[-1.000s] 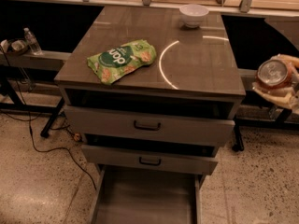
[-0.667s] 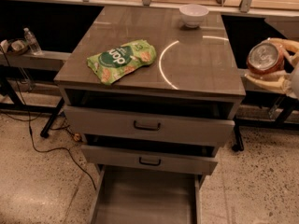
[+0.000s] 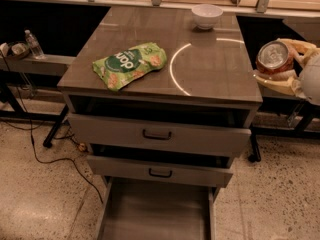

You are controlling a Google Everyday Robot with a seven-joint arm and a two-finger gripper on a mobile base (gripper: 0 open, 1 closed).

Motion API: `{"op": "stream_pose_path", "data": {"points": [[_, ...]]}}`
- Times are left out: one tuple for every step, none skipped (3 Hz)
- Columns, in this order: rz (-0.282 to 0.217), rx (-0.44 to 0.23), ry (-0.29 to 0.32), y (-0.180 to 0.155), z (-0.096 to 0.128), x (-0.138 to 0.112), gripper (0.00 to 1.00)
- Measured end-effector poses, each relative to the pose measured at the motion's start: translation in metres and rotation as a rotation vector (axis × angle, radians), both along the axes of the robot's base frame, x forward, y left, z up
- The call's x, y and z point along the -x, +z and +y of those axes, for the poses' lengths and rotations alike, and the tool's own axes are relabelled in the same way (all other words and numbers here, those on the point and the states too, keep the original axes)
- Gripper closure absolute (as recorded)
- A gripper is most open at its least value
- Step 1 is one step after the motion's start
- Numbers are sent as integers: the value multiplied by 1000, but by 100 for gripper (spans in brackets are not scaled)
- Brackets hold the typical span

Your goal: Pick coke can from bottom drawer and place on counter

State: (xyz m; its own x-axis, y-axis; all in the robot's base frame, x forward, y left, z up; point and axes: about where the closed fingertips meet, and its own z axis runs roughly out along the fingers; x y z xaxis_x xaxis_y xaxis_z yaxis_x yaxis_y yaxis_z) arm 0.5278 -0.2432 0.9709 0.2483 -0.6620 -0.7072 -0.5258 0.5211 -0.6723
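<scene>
My gripper (image 3: 278,64) is at the right edge of the view, just right of the counter (image 3: 210,69) and a little above the height of its top. It is shut on the coke can (image 3: 273,58), a red can whose silver top faces the camera. The cream fingers (image 3: 277,82) wrap around the can above and below. The bottom drawer (image 3: 155,214) is pulled out at the bottom of the view and shows a bare grey floor.
A green chip bag (image 3: 130,64) lies on the counter's left half. A white bowl (image 3: 207,16) stands at its back right. The two upper drawers (image 3: 157,134) are partly pulled out. A water bottle (image 3: 34,44) stands on a shelf at left. Cables lie on the floor at left.
My gripper has lifted the coke can a little upward and to the left.
</scene>
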Motion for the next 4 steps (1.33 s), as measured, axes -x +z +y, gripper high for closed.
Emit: {"op": "stream_pose_path", "data": {"points": [[79, -104, -17, 0, 17, -48, 100], [150, -169, -16, -4, 31, -80, 100], [223, -238, -27, -21, 44, -107, 100], [286, -327, -39, -38, 57, -125, 100]]}}
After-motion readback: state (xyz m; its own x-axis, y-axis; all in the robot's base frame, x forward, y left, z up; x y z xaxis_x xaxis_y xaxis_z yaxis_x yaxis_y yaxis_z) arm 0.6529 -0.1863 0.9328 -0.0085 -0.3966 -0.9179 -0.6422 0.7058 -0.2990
